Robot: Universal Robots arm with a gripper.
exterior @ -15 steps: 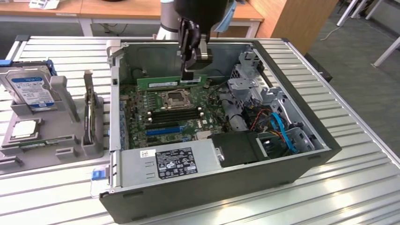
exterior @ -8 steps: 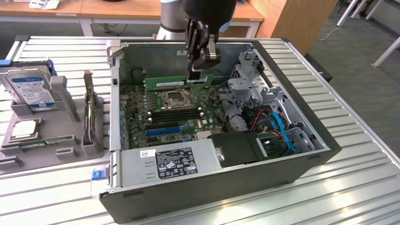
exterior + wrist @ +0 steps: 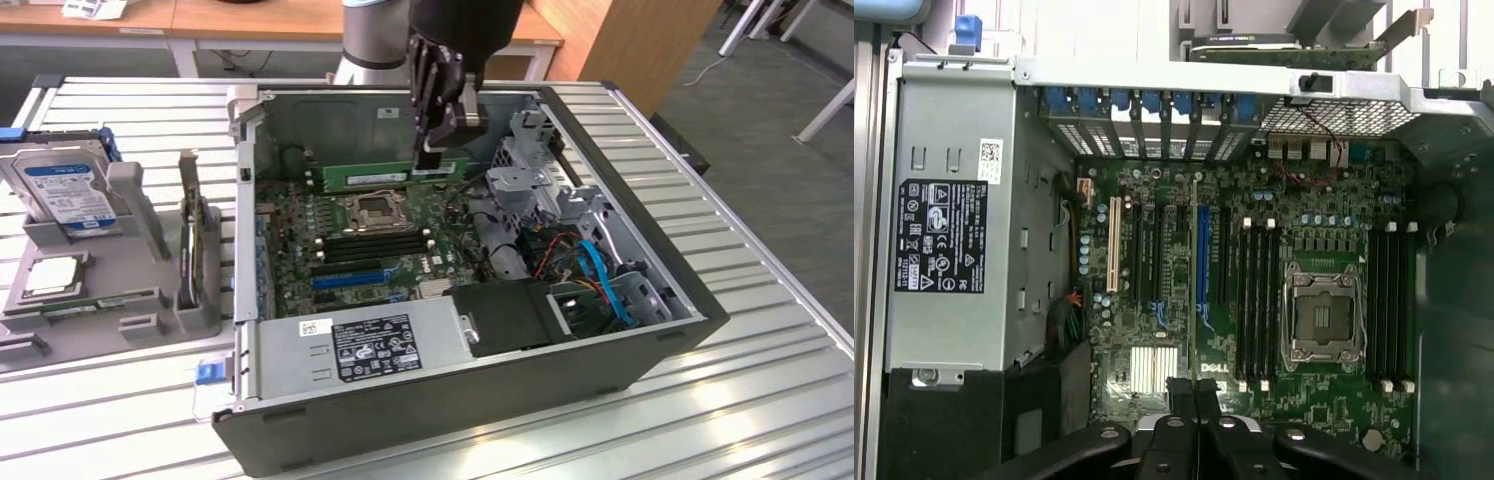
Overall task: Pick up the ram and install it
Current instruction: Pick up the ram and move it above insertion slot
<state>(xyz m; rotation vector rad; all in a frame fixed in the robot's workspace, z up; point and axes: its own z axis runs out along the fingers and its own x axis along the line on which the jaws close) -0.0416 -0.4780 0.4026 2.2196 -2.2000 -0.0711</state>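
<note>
Though its fingers are nearly pressed together, the pincer pinches the ram near one end. The ram hangs on edge over the motherboard, toward the counter's far edge. Its long axis runs parallel to the empty black slots beside the socket.

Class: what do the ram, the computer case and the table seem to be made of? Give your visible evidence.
Ram: green circuit-board laminate, matt, with a white label.
Case: sheet metal, probably steel, dark painted outside, bare grey inside; thin folded walls.
Table: silvery ribbed metal, perhaps aluminium; it catches the light.
</note>
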